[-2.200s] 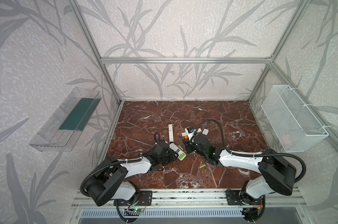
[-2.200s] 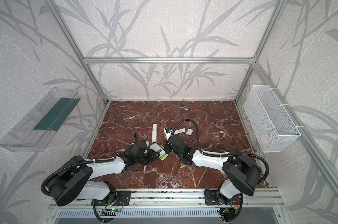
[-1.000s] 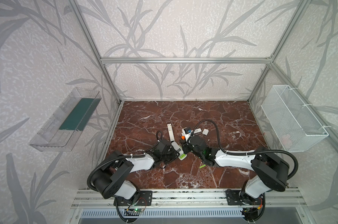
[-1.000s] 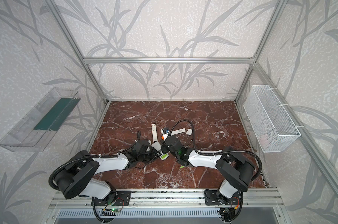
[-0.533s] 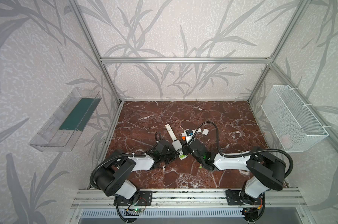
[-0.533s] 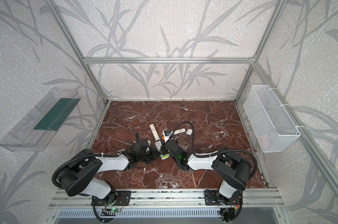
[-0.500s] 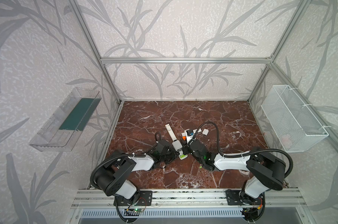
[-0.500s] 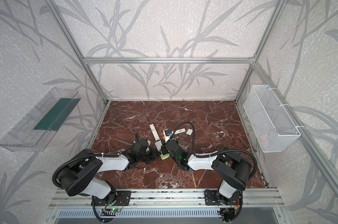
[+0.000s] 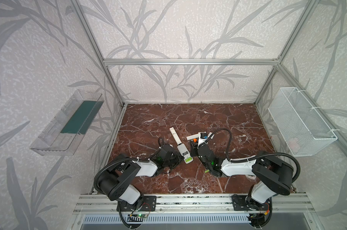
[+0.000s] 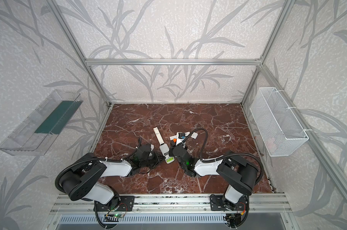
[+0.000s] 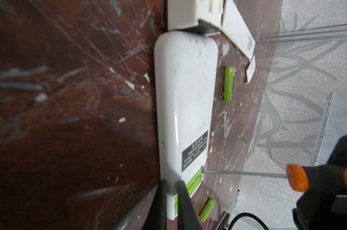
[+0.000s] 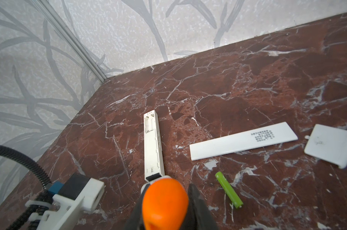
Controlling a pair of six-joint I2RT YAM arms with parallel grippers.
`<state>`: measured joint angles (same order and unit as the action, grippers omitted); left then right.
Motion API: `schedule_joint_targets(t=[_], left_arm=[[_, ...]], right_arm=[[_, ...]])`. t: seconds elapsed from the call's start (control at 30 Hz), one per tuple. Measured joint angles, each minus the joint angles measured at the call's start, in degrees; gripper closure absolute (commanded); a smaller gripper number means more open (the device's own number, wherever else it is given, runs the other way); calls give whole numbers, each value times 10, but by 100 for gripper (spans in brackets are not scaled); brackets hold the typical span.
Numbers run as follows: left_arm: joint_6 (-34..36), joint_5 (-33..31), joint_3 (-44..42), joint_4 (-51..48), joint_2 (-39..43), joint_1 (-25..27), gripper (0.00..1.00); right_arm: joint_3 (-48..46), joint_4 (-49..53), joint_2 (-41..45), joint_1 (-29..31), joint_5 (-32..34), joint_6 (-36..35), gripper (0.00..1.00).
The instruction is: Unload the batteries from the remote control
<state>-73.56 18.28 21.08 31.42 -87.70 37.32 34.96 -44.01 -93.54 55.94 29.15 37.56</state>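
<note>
In the left wrist view the left claw (image 11: 171, 184) is closing over the bay end of the wide remote (image 11: 184, 109). A black finger (image 11: 183, 205) covers most of the hidden battery (image 11: 176, 205); the bay battery (image 11: 193, 180) beside it shows. The right claw (image 12: 165, 199) grasps the screwdriver (image 11: 297, 180), its fingers cut off by the frame; the steel tip meets the bay battery's end. In both top views the claws are dark shapes, jaws impossible to make out.

The black label (image 11: 194, 153) carries white print too blurred to read; the long cover (image 12: 242, 143) bears a dot grid.

The wide remote is glossy white plastic, rounded, mid front half of the marble table (image 9: 168, 123). Two lime cylinders lie loose: the near battery (image 11: 206, 207) toward the front edge, the far battery (image 12: 228, 190) beside the remote.
</note>
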Motion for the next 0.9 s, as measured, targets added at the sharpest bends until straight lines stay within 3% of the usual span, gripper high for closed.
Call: schedule_joint_targets(t=[0.57, 0.9], left_arm=[[-15, 12, -10, 56, -22, 0, 92], [-15, 13, -10, 57, -26, -1, 92]], right_arm=[[-38, -48, 0, -42, -5, 121, 100], [-46, -67, -4, -48, -10, 135, 100]])
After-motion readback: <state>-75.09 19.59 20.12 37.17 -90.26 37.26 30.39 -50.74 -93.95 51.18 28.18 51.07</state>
